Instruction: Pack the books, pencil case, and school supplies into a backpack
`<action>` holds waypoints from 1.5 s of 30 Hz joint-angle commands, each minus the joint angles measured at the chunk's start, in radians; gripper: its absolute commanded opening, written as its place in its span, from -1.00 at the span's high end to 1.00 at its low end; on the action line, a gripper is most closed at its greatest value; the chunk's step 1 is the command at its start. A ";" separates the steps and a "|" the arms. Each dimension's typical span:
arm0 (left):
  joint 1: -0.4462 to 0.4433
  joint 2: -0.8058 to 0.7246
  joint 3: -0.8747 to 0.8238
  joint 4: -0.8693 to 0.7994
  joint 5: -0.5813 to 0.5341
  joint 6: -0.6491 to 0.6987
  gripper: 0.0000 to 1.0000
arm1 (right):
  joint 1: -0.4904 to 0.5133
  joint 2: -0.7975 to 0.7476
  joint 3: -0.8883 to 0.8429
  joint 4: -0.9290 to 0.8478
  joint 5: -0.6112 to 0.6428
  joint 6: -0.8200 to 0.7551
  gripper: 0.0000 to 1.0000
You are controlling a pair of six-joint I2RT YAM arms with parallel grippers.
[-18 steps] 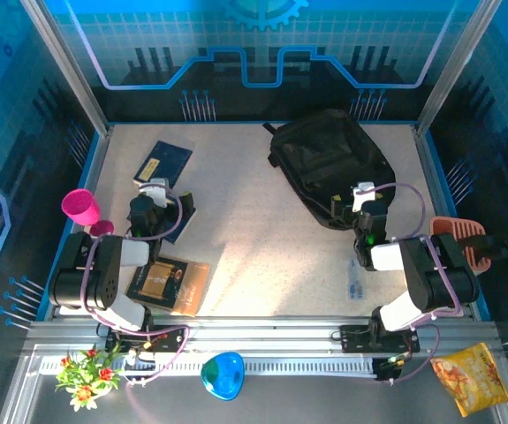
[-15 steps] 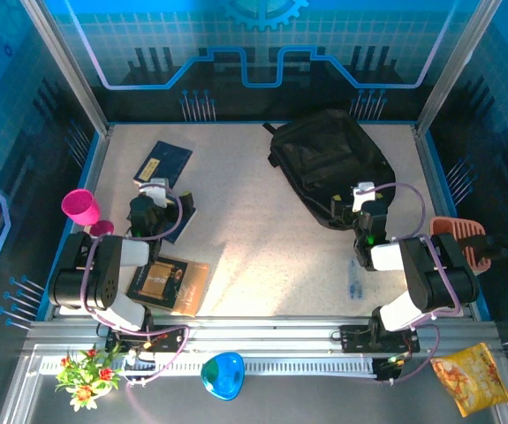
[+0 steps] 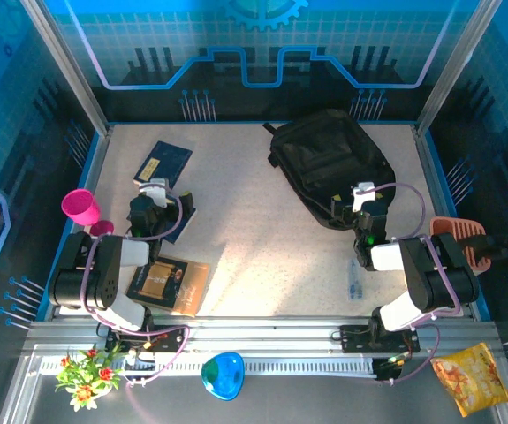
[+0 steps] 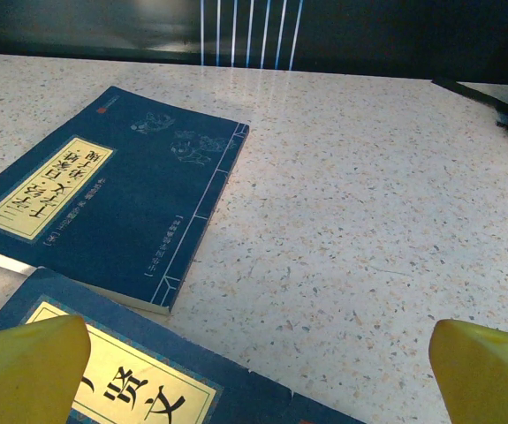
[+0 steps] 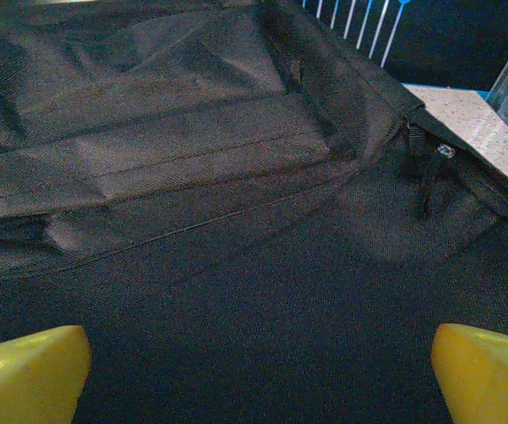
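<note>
Open wide and empty, both: left gripper [image 3: 150, 205] above near thin navy blue book with gold label [image 4: 121, 389] at nine o'clock; right gripper [image 3: 362, 205] above large black soft fabric backpack [image 5: 192, 177] at one o'clock. Likely light, bendy, flat against speckled table [image 4: 368, 221]; best pinched at a free edge. Far thin navy blue book [image 4: 103, 199]: from above, long axis toward one o'clock, stitched spine rightward.
</note>
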 commanded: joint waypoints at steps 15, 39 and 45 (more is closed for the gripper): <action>-0.003 0.009 -0.014 0.012 0.003 0.004 -0.99 | -0.012 0.003 -0.002 0.042 -0.026 -0.019 -0.99; -0.117 -0.322 0.351 -0.800 -0.012 -0.372 -0.99 | 0.079 -0.057 0.639 -1.200 -0.131 0.420 -1.00; -0.117 -0.286 0.376 -0.830 0.070 -0.384 -0.98 | 0.082 0.137 0.738 -1.279 -0.247 0.483 -0.97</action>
